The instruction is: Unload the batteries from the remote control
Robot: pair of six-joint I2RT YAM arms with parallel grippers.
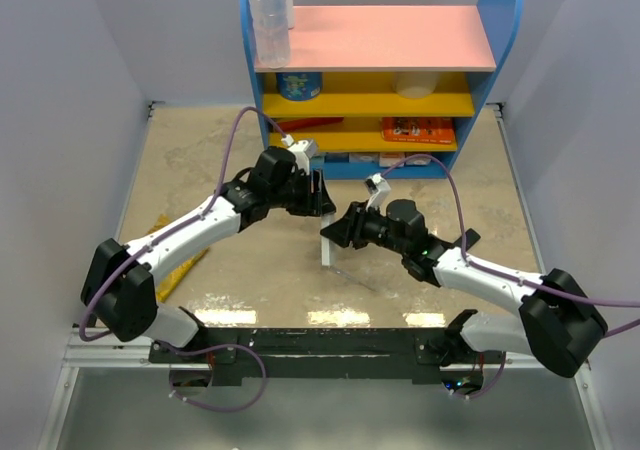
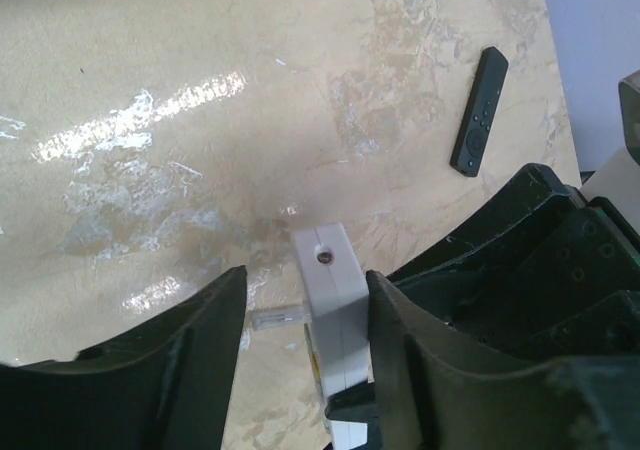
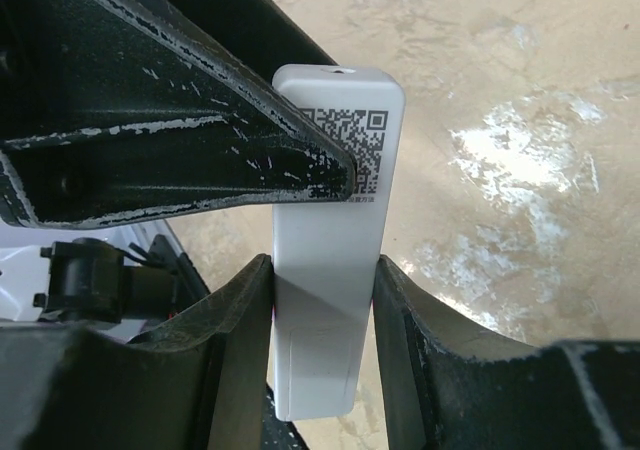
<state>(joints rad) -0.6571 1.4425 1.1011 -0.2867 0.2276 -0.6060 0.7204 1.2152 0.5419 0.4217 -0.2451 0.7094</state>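
Right gripper [image 3: 322,280], jaws clamped on the sides of a white remote [image 3: 335,220], holds it above the bench [image 1: 200,160]. Left gripper [image 2: 305,275] straddles the remote's free end, jaws apart, one finger [image 2: 400,340] against it, a gap at the other. A black remote [image 2: 480,110] lies to its right, a shelf [image 1: 400,38] beyond.

You have bright, even light from overhead; glare streaks the table [image 1: 250,290] along its near edge (patchier in the left wrist view), shadows are soft.
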